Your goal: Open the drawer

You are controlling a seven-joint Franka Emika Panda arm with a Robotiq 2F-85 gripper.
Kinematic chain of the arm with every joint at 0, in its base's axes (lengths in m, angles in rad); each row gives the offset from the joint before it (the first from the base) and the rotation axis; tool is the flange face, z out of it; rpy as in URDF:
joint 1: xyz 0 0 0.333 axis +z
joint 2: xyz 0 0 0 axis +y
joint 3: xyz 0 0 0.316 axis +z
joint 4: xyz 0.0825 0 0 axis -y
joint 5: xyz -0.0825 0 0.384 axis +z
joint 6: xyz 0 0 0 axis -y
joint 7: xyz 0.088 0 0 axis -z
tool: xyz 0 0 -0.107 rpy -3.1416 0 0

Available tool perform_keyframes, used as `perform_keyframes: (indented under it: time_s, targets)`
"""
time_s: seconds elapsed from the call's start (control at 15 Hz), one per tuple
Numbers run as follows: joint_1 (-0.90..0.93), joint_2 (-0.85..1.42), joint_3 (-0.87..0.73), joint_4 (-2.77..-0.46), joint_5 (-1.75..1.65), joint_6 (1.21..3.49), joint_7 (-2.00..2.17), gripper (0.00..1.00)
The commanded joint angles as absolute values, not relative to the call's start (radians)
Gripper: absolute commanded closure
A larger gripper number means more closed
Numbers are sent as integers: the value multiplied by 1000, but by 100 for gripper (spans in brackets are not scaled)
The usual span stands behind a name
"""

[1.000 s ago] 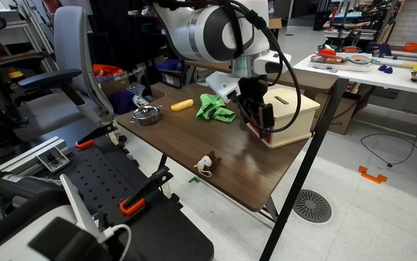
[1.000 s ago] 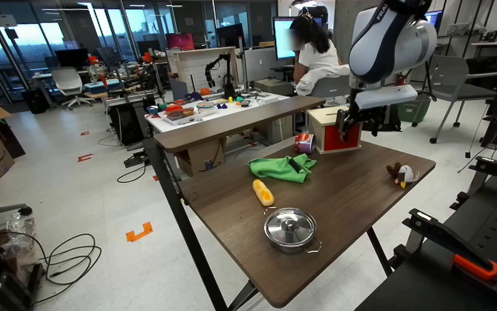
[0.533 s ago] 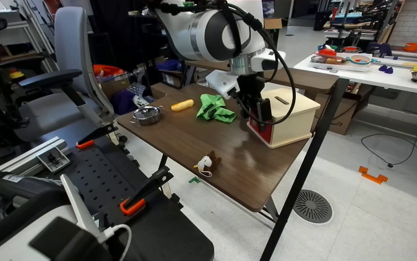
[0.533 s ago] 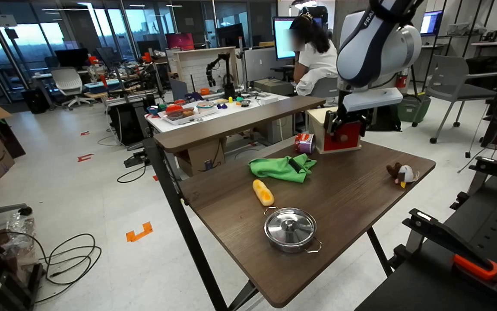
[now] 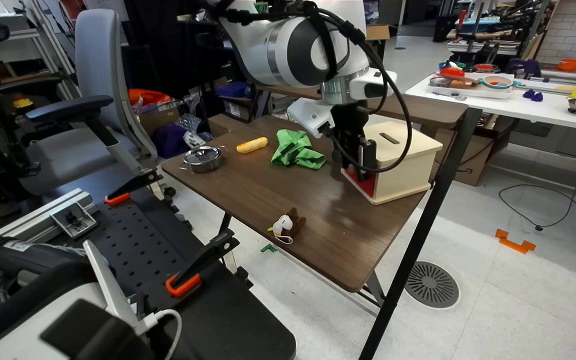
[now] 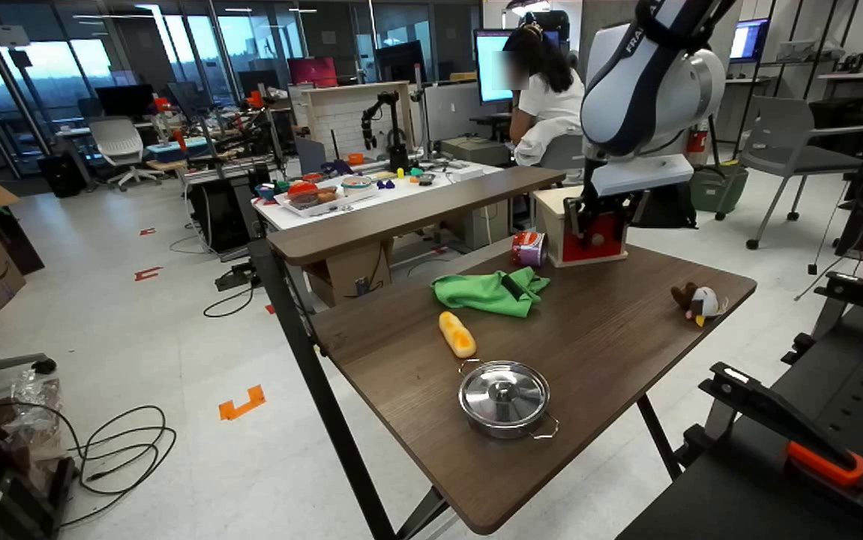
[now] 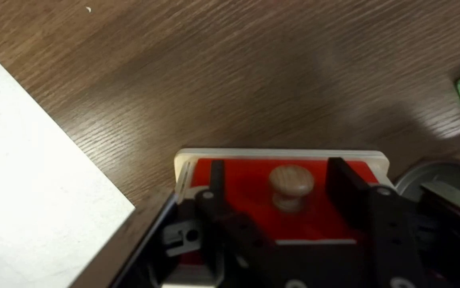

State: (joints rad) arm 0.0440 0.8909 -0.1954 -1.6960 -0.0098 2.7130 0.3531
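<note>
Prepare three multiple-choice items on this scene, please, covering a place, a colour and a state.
1. Where is the bread roll?
A) On the floor
B) Between green cloth and lidded steel pot
C) On a chair

2. What colour is the drawer front?
A) Blue
B) Yellow
C) Red

3. How is the gripper?
A) Open
B) Shut on the green cloth
C) Shut on nothing

1 B: both exterior views show it there.
2 C: the wrist view shows red.
3 A: in the wrist view, gaps flank the wooden knob between its jaws.
</note>
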Motion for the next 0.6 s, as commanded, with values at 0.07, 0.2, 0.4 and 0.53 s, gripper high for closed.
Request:
perform_keyframes:
  time_s: [0.07,0.2,0.4,0.53]
  targets:
    - [68,916,-221,-1677,-10,2742,365,71]
    - [75,906,-220,-1691,-10,2744,364,87]
    - [92,884,-217,-1721,3,2727,390,93]
    - [95,874,-213,-1733,9,2715,406,93]
